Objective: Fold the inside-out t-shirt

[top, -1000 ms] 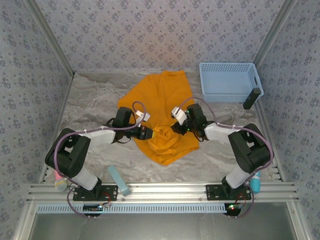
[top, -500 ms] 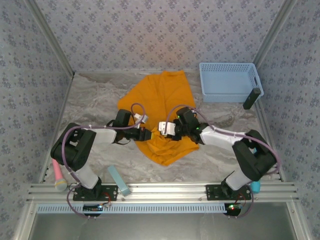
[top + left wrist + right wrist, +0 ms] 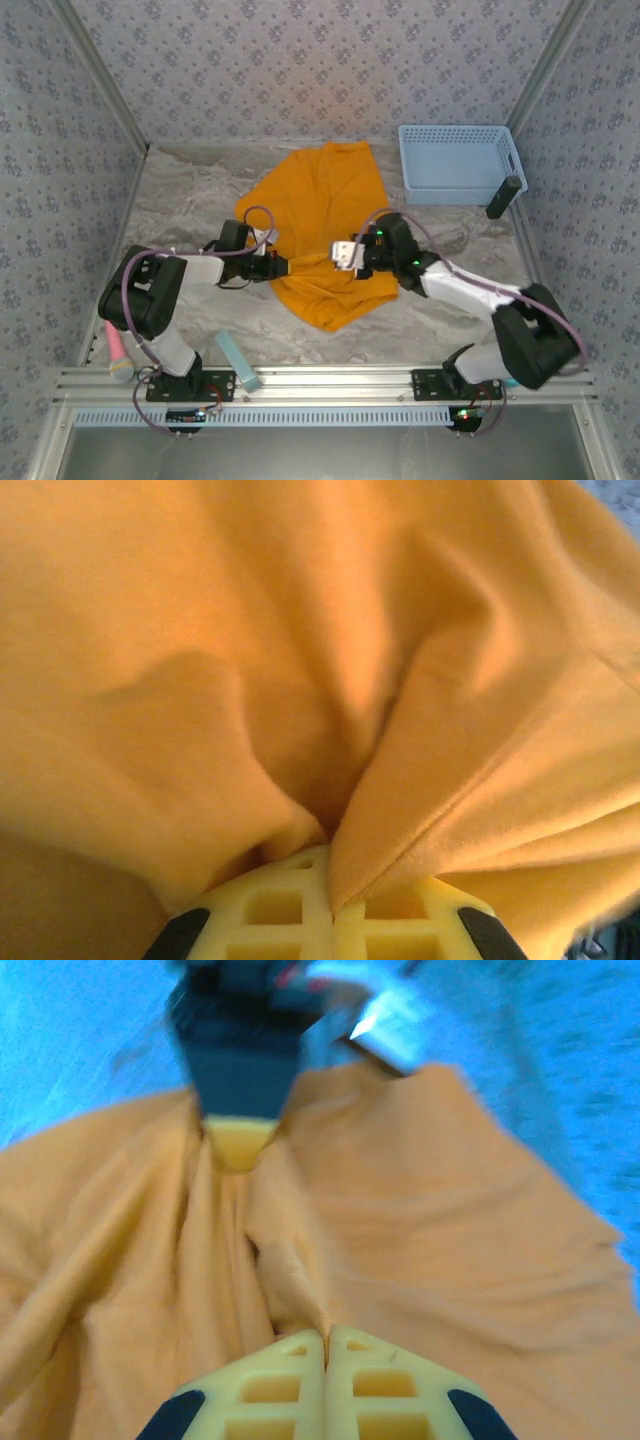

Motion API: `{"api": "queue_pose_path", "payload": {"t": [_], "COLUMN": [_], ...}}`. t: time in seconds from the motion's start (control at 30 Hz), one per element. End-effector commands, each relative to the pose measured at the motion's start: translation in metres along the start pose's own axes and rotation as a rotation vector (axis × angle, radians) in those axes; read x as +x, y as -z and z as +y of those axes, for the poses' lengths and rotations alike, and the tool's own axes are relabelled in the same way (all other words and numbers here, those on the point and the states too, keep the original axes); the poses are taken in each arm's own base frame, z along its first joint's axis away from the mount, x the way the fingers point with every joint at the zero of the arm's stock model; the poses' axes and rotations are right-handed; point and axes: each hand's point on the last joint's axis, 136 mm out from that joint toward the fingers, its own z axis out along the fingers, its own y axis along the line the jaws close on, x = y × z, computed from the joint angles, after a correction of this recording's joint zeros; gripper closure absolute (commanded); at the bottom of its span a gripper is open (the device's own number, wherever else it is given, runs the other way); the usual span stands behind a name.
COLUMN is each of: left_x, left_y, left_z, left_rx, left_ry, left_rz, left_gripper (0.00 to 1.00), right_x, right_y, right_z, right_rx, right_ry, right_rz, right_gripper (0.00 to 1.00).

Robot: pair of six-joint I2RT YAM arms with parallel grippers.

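Observation:
The inside-out t-shirt is orange-yellow and lies crumpled at the table's middle, with its near part bunched. My left gripper sits at the shirt's near-left edge, shut on a fold of cloth that rises from between its yellow fingertips. My right gripper reaches in from the right, facing the left one. It is shut on a thin ridge of the t-shirt pinched between its pads. The right wrist view also shows the left gripper just ahead, with cloth stretched between the two.
A light blue basket stands at the back right with a black object by its near corner. A teal block and a pink item lie near the left base. The walls stand close on three sides.
My right gripper rose over the shirt and shut on a ridge of cloth close to the left gripper. The left gripper drew slightly left, still gripping the shirt.

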Motion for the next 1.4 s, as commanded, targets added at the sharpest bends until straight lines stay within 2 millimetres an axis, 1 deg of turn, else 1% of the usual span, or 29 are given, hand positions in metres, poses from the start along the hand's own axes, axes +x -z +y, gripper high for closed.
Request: {"api": "queue_pose_path", "payload": {"t": [0.0,0.03,0.07,0.13,0.2,0.23,0.27,0.3,0.33,0.4,0.5,0.57,0.63,0.7,0.77,0.83,0.9,1.0,1.07,1.17,1.2,1.23,1.3,1.37], "left_x": [-0.003,-0.002,0.001,0.006,0.011,0.012,0.012,0.011,0.010,0.006,0.001,0.002,0.003,-0.002,-0.005,-0.004,0.006,0.024,0.025,0.019,0.018,0.016,0.013,0.014], "left_y": [-0.001,-0.004,-0.008,-0.012,-0.014,-0.012,-0.010,-0.006,-0.002,0.008,0.024,0.030,0.033,0.040,0.044,0.048,0.047,0.043,0.039,0.039,0.039,0.039,0.039,0.043], "left_z": [0.027,0.026,0.019,0.002,-0.018,-0.024,-0.033,-0.040,-0.046,-0.065,-0.099,-0.121,-0.139,-0.151,-0.158,-0.167,-0.177,-0.188,-0.188,-0.193,-0.195,-0.197,-0.199,-0.206], "left_rx": [-0.130,-0.129,-0.107,-0.075,-0.044,-0.039,-0.020,-0.009,-0.003,0.019,0.059,0.099,0.149,0.191,0.212,0.248,0.293,0.344,0.315,0.310,0.314,0.313,0.308,0.337], "left_ry": [0.042,0.027,-0.010,-0.084,-0.167,-0.189,-0.214,-0.226,-0.229,-0.265,-0.373,-0.452,-0.506,-0.538,-0.578,-0.626,-0.698,-0.807,-0.869,-0.906,-0.919,-0.925,-0.930,-0.949], "left_rz": [0.000,0.009,0.024,0.047,0.068,0.069,0.067,0.063,0.058,0.039,0.006,-0.006,-0.010,-0.054,-0.099,-0.121,-0.103,-0.069,-0.095,-0.124,-0.127,-0.131,-0.134,-0.130], "left_gripper": [1.00,0.97,0.91,0.87,0.79,0.74,0.68,0.60,0.56,0.54,0.53,0.53,0.53,0.52,0.51,0.50,0.48,0.45,0.43,0.43,0.45,0.50,0.72,0.93], "right_x": [0.000,0.009,0.020,0.029,0.027,0.026,0.023,0.015,0.007,-0.017,-0.051,-0.063,-0.066,-0.066,-0.068,-0.067,-0.065,-0.064,-0.065,-0.065,-0.064,-0.064,-0.062,-0.061], "right_y": [0.013,0.010,0.006,0.002,0.001,0.001,0.005,0.010,0.016,0.026,0.038,0.041,0.039,0.038,0.037,0.035,0.033,0.033,0.033,0.033,0.032,0.032,0.032,0.030], "right_z": [-0.003,0.000,0.009,0.025,0.033,0.032,0.029,0.024,0.019,0.010,0.006,0.000,-0.004,-0.006,-0.004,-0.004,-0.003,-0.002,-0.001,0.001,0.001,0.001,0.002,0.004], "right_rx": [0.012,-0.005,-0.039,-0.086,-0.107,-0.099,-0.083,-0.072,-0.064,-0.077,-0.129,-0.141,-0.140,-0.152,-0.164,-0.168,-0.169,-0.174,-0.180,-0.187,-0.187,-0.186,-0.189,-0.191], "right_ry": [-0.243,-0.291,-0.320,-0.339,-0.334,-0.336,-0.333,-0.326,-0.318,-0.298,-0.232,-0.211,-0.199,-0.196,-0.193,-0.193,-0.198,-0.203,-0.201,-0.202,-0.202,-0.202,-0.199,-0.189], "right_rz": [-0.123,-0.092,-0.054,-0.036,-0.057,-0.067,-0.092,-0.139,-0.180,-0.250,-0.331,-0.358,-0.357,-0.362,-0.369,-0.363,-0.355,-0.353,-0.358,-0.359,-0.354,-0.352,-0.346,-0.332], "right_gripper": [1.00,1.00,1.00,1.00,0.98,0.97,0.97,0.97,0.97,0.98,0.99,1.00,1.00,1.00,1.00,0.99,0.99,0.99,0.99,0.99,0.99,0.99,0.99,0.98]}}
